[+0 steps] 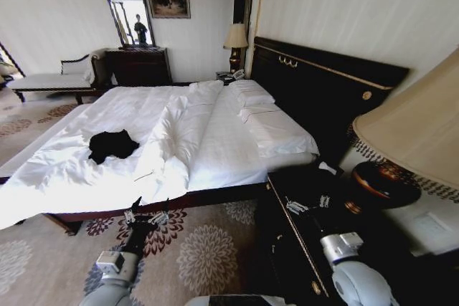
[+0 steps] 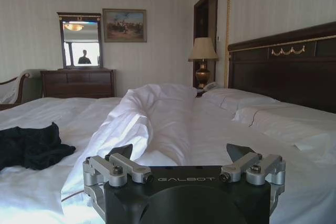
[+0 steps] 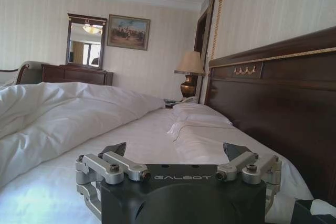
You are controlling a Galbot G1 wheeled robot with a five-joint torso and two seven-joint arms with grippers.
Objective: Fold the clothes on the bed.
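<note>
While we face the bed point(image 1: 215, 141) from its side, the shirt point(image 1: 111, 145) lies crumpled near the foot edge; left gripper point(image 1: 147, 214) and right gripper point(image 1: 308, 204) wait spread, empty. Approach first, then reach.

Matt black cotton T-shirt point(image 1: 112, 145) – glossy dark wood headboard point(image 1: 323, 84).

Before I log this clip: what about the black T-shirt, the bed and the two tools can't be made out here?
- Crumpled black cotton T-shirt: bunched up in the head view, so any front print and the sleeves are hidden in its own folds.
- Same shirt in the left wrist view: cut off by the picture's edge.
- Large white-sheeted bed: near corner cut off by the head view's edge.
- Left tool and right tool: both open.
</note>
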